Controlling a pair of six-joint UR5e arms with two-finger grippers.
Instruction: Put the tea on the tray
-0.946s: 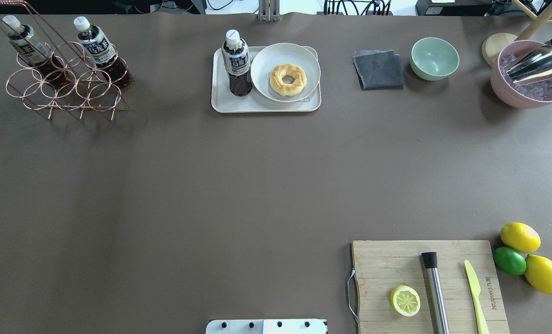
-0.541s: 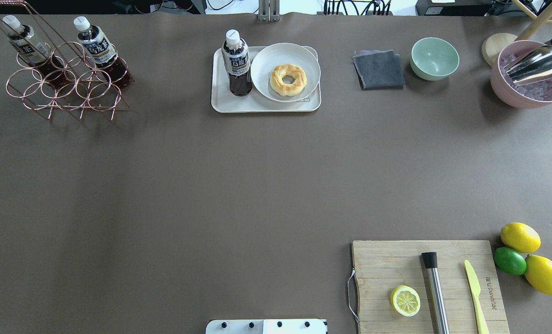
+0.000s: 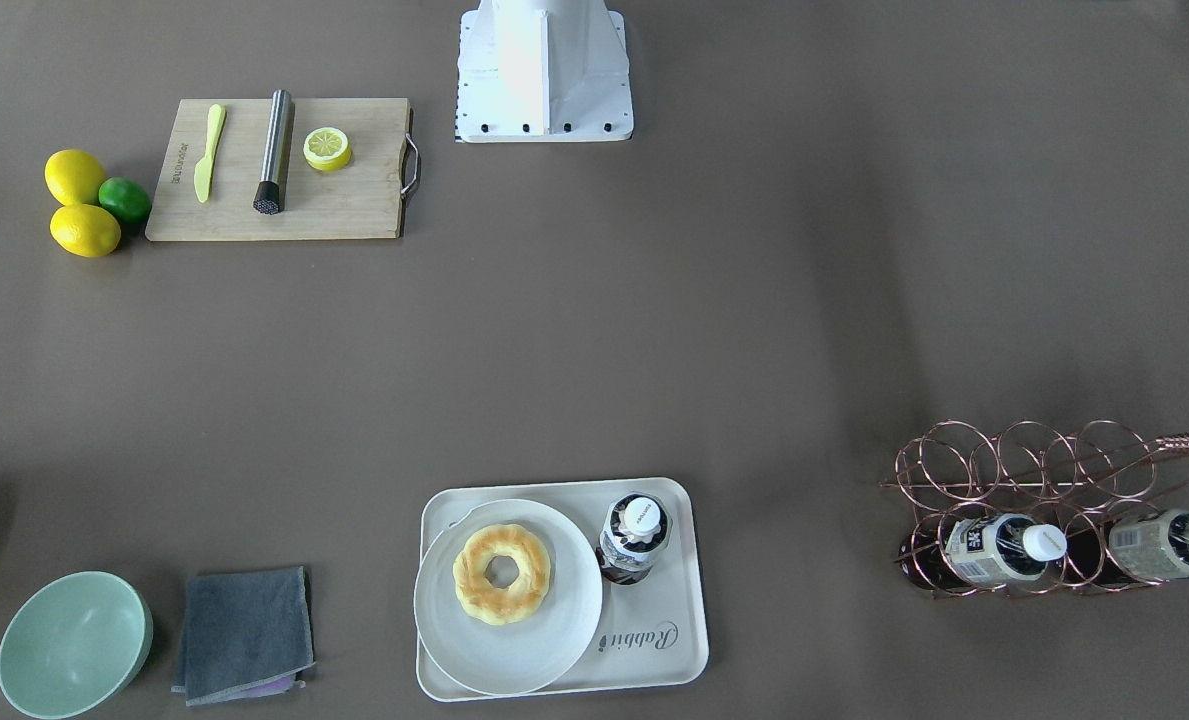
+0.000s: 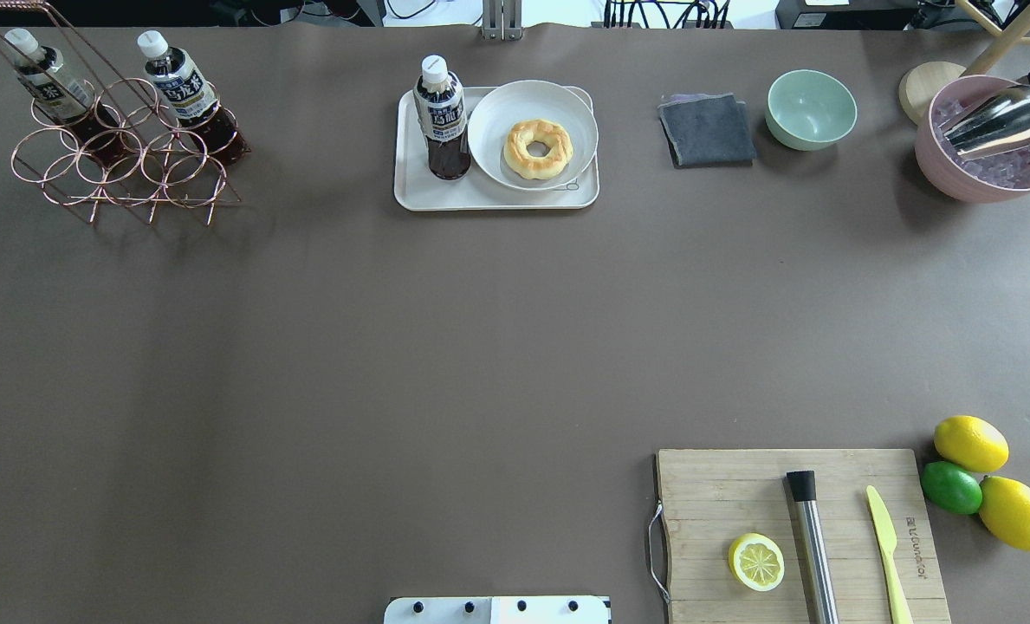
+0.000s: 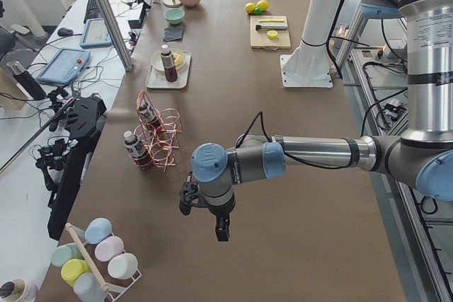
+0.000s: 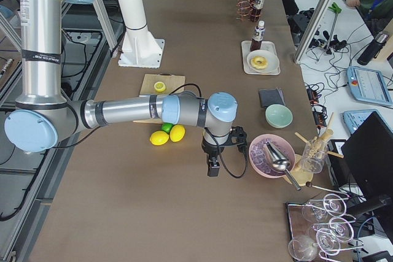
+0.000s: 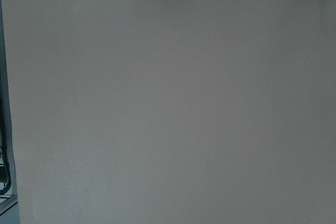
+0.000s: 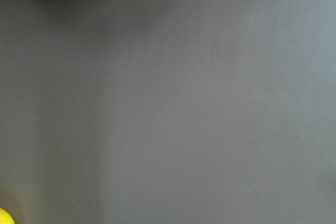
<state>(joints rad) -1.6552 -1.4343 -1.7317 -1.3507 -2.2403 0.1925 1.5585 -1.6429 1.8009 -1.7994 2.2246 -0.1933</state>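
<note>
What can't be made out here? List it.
- Tea label fine print: too small in every view.

A brown worktop (image 4: 480,347) is carrying everything here. Along its far edge, a copper wire rack (image 4: 133,178) is standing at the left corner and a cream tray (image 4: 411,198) is sitting near the middle. To the tray's right, a folded grey cloth (image 4: 707,130) is lying just beside a mint-green bowl (image 4: 811,108). A pink bowl (image 4: 935,169) is resting at the far right corner, just beside a round wooden disc (image 4: 923,85). At the near right, a wooden cutting board (image 4: 714,494) is lying flat. A lemon (image 4: 970,443), a lime (image 4: 951,487) and a second lemon (image 4: 1015,513) are clustering just off its right end. A white base plate (image 4: 497,610) is sitting at the near edge's centre.
</note>
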